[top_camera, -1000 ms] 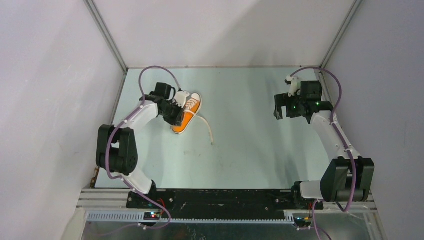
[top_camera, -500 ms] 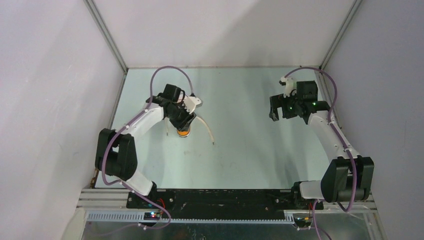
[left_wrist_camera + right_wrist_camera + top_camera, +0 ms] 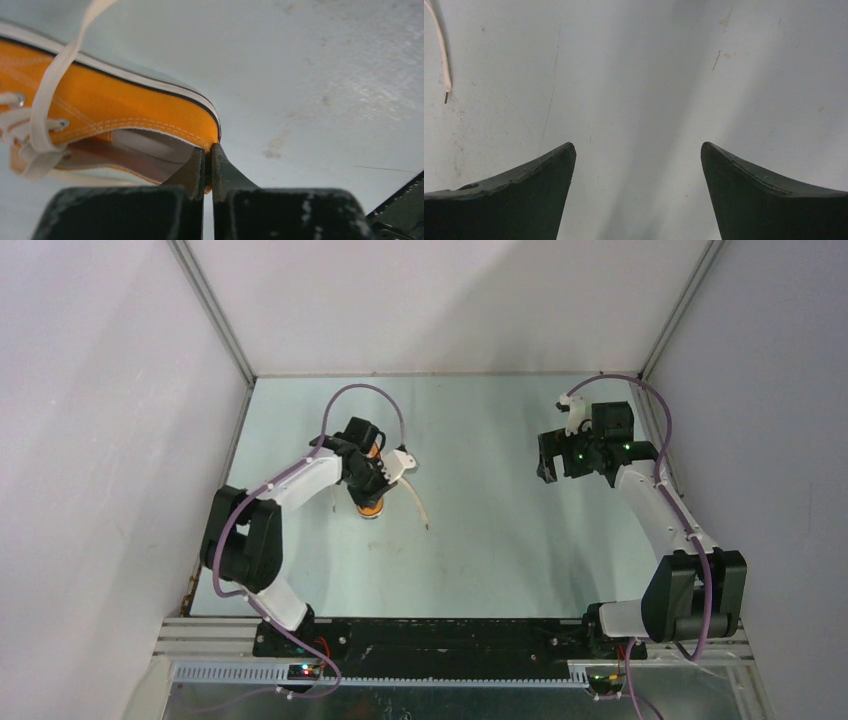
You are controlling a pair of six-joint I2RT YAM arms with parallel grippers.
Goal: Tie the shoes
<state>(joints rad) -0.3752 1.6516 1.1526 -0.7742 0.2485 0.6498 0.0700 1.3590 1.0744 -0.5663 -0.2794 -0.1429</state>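
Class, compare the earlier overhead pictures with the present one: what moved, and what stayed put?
The left pincer, shut on the heel rim of the sneaker, shifted rightwards and turned it, so it no longer slants rightward. The right pincer, open, edged slightly left. The loose lace stayed roughly where it was.

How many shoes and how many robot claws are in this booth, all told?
orange sneaker: 1
grippers: 2, namely the left gripper and the right gripper
Total: 3
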